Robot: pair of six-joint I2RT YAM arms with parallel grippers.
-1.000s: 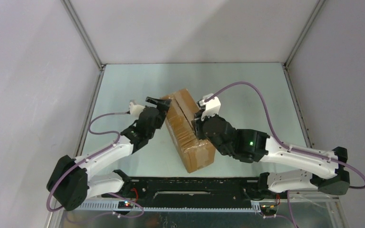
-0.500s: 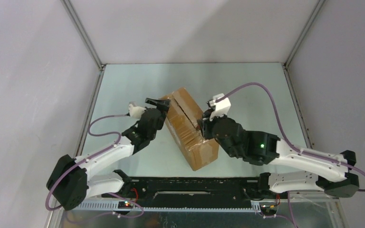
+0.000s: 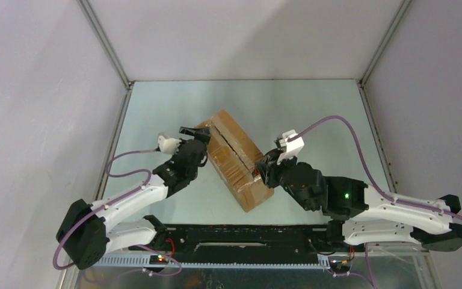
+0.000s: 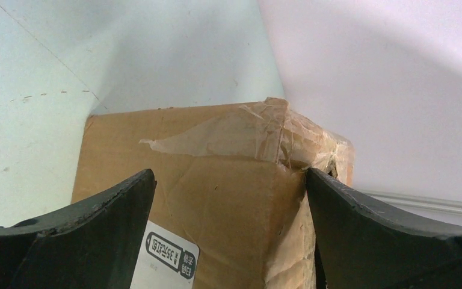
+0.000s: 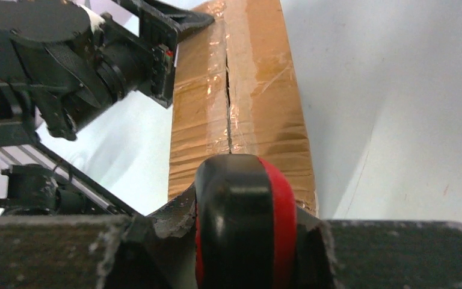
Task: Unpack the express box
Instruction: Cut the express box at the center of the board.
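Centre of the overhead frame, on the pale green tabletop [image 3: 313, 120]: the brown corrugated cardboard express box [image 3: 234, 158] is lying diagonally, one end pointing to the upper left, the other to the lower right. Item one, the left gripper [image 3: 195, 133], is standing wide open, its two black fingers straddling the upper-left end of the carton without clamping it; a small white printed label [image 4: 171, 256] is showing on the carton's long side face. Item two, the right gripper [image 3: 266, 170], is gripping a black-and-red rounded tool [image 5: 243, 217], probably a cutter, and is sitting at the lower-right part of the lid. Change noted: over the last second the right gripper has been travelling from mid-seam toward the lower right, and the carton has been turning slightly with it. The clear glossy tape [image 5: 258, 78] along the flap seam is now showing a dark split down its length. Judgement: the seal is looking cut, so the flaps are becoming ready for lifting; nothing is coming out yet.
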